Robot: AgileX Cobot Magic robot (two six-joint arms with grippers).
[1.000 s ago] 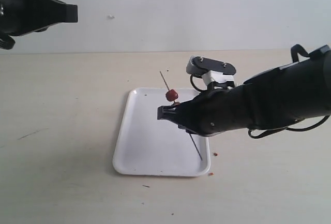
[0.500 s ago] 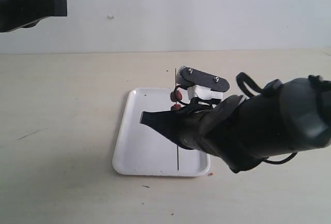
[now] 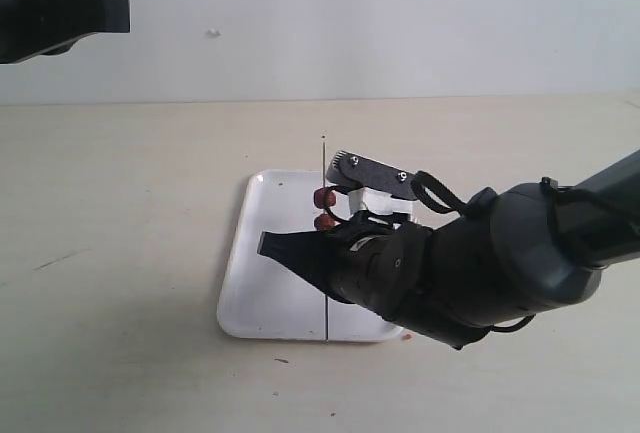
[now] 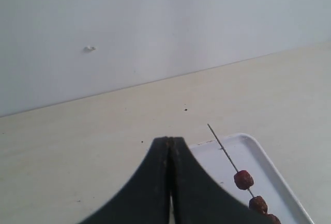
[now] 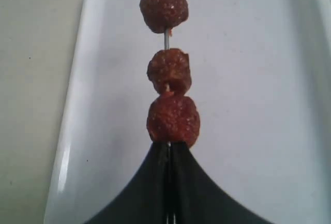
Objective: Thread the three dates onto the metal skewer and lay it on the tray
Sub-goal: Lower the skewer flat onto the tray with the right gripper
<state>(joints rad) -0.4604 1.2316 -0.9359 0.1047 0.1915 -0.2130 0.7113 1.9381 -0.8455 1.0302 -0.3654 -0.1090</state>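
The three dates [image 5: 169,71] are dark red, wrinkled and roundish. They sit in a row on the metal skewer [image 5: 166,40] — two touching, the third a little apart. The thin grey rod, pinched in the closed right tool [image 5: 168,146], runs over the tray [image 3: 250,263], which is white and glossy with a low rim. The rod's tip shows beyond the far rim. Whether rod and tray touch cannot be told.

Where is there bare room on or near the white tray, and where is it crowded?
Bare: on the flat white rectangular tray, the strip between its left rim and the thin metal skewer; also the beige table left of it. Crowded: the tray's right side, under the right gripper holding the skewer with three dark red dates.
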